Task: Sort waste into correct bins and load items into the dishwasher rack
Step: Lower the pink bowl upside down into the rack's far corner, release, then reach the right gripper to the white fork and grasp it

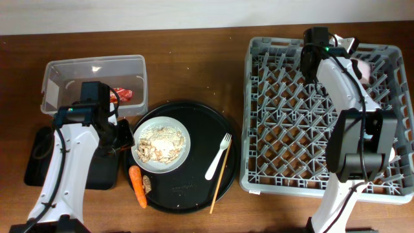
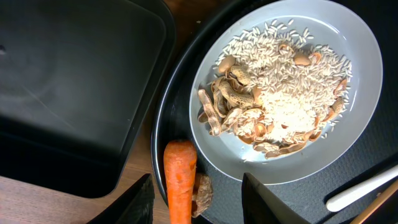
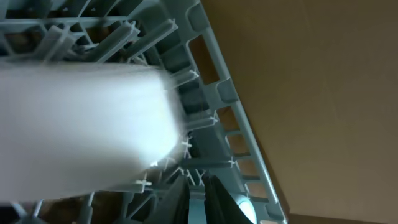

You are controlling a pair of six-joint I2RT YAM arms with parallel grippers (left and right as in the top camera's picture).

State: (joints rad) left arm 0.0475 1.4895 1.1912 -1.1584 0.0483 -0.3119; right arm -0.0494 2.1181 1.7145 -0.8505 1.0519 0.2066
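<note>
The left gripper (image 1: 121,140), seen from overhead, is raised at the left edge of the white round plate (image 1: 184,131), which rests on the round black tray (image 1: 207,126) and carries beige grainy food scraps (image 1: 160,144). Just below the plate lie the orange carrot (image 1: 137,186) and, touching it, the brown scrap (image 1: 147,184); the white fork (image 1: 218,156) and the chopsticks (image 1: 221,178) lie to the plate's right on the same tray. The clear tub (image 1: 65,70) holds the red wrapper (image 1: 123,94), and the shallow black tray (image 1: 37,162) lies below it on the worktop (image 1: 194,71). The right gripper (image 1: 357,61) reaches over the far right part of the dishwasher rack (image 1: 259,116), beside a pale pinkish item (image 1: 366,68). In the left wrist view the left gripper (image 2: 202,205) is partly open, with the carrot (image 2: 180,180) and brown scrap (image 2: 203,193) between its fingers (image 2: 140,202), the plate (image 2: 354,134) and scraps (image 2: 273,93) ahead and the black tray (image 2: 62,93) to the left. In the right wrist view a blurred pale shape (image 3: 81,130) fills the left, against the rack's wall (image 3: 230,112); whether the right gripper is closed or spread cannot be told.
</note>
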